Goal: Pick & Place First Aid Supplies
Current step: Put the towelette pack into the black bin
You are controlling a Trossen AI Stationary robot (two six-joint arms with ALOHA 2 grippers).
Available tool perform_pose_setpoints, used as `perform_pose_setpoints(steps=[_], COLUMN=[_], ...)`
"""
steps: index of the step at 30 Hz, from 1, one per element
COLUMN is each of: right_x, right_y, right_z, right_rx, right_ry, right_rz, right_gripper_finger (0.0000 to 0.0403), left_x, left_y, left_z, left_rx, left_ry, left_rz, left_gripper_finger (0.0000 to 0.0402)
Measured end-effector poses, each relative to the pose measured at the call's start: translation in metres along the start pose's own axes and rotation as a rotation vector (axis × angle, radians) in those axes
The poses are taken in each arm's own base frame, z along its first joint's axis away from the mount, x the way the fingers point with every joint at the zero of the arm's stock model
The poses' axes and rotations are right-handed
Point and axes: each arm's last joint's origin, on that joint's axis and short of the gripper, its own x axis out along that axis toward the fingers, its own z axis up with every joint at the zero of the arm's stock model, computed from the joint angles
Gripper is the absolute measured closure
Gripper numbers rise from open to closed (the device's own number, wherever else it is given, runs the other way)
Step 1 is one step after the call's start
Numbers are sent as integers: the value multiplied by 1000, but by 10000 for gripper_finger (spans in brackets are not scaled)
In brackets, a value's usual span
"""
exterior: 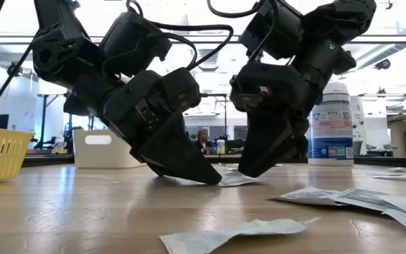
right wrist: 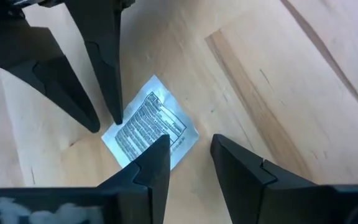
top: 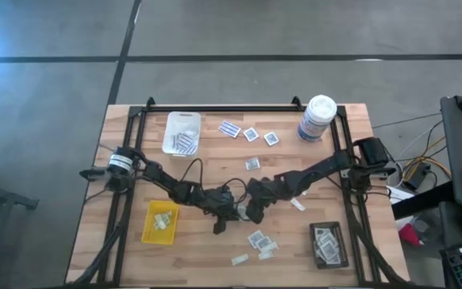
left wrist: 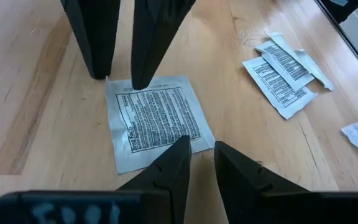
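A flat square white packet printed with dense black text (left wrist: 157,121) is seen lying on the pale wooden table (top: 119,257) near its middle, slightly wrinkled, its corners lifting a little in the low view. Both claws are set down on it from opposite sides. The left gripper (left wrist: 197,149) is seen with fingers slightly apart, one tip resting on the packet's near edge, the other on bare wood just beside it; nothing is clamped. The right gripper (right wrist: 188,146) is likewise parted, one fingertip touching the packet edge, the other over bare wood; no grip is shown.

More first aid packets are scattered: a small cluster of overlapping printed packets (top: 259,241) toward the front edge, near the two claws, and several white squares with dark centres (top: 251,135) toward the far edge. A white rectangular tray (top: 181,132) holding striped strips is placed at the far left, a yellow tray (top: 160,222) at the front left, a black tray (top: 328,245) at the front right, and a tall white canister with a blue label (top: 318,119) at the far right. Bare wood is left open between the yellow tray and the claws.
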Motion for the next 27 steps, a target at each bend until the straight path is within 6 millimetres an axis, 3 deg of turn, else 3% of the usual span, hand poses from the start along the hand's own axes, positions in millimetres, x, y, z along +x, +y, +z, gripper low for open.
perform_pose_setpoints(steps=[12,27], right_x=[1,1], right_y=[4,5], right_z=[1,1], right_rx=[-23,-33], right_ry=[-48,-28], right_rz=[3,31], right_gripper_finger=[277,324], left_x=[0,-1], left_y=[1,12], left_z=[1,6], left_rx=[3,-14], left_ry=[-1,-28], left_rz=[0,45], left_gripper_finger=[306,306])
